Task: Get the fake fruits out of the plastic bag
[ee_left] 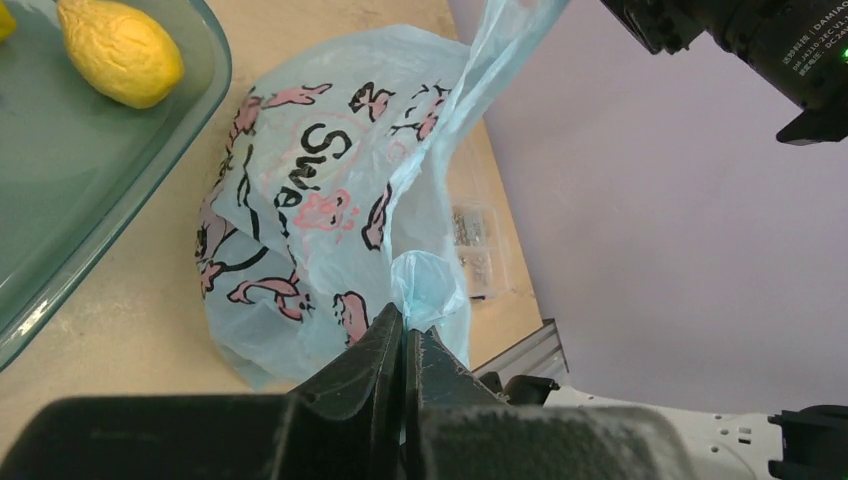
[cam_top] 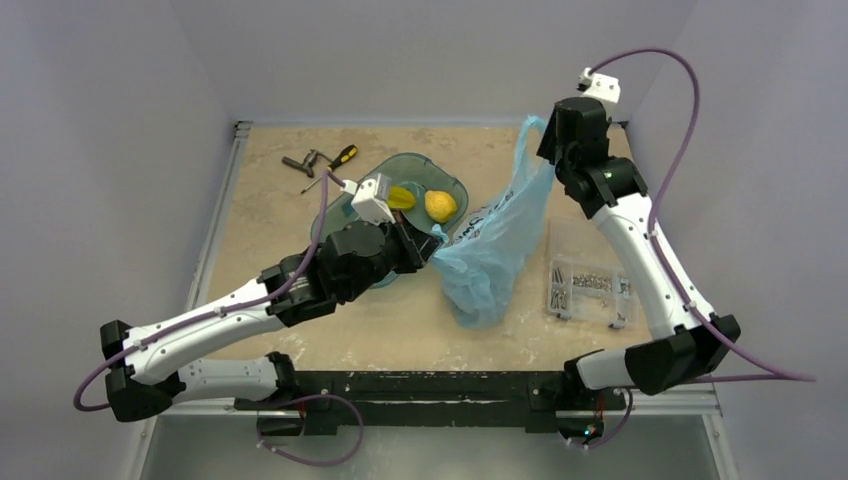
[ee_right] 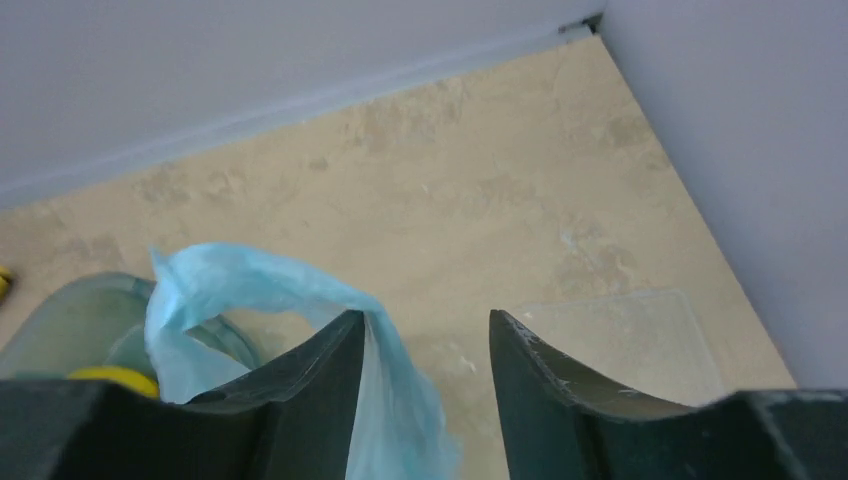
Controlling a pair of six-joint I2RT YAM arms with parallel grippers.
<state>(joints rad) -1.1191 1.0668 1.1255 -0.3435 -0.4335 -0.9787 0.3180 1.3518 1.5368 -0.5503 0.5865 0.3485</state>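
The light-blue plastic bag (cam_top: pixel 492 255) with the pink cartoon print (ee_left: pixel 300 220) hangs stretched between my two grippers, its bottom resting on the table. My left gripper (cam_top: pixel 432 258) is shut on a bunched corner of the bag (ee_left: pixel 425 285). My right gripper (cam_top: pixel 549 163) is raised at the back right with its jaws open. A bag handle (ee_right: pixel 235 280) is draped over its left finger (ee_right: pixel 310 385). The green rough-skinned fruit and the mango-like fruit are hidden; neither shows in any view.
A teal tray (cam_top: pixel 455 183) behind the left gripper holds a yellow lemon (cam_top: pixel 440 205) and a star fruit (cam_top: pixel 402 196). Hand tools (cam_top: pixel 320 160) lie at the back left. A clear box of screws (cam_top: pixel 590 285) sits right of the bag.
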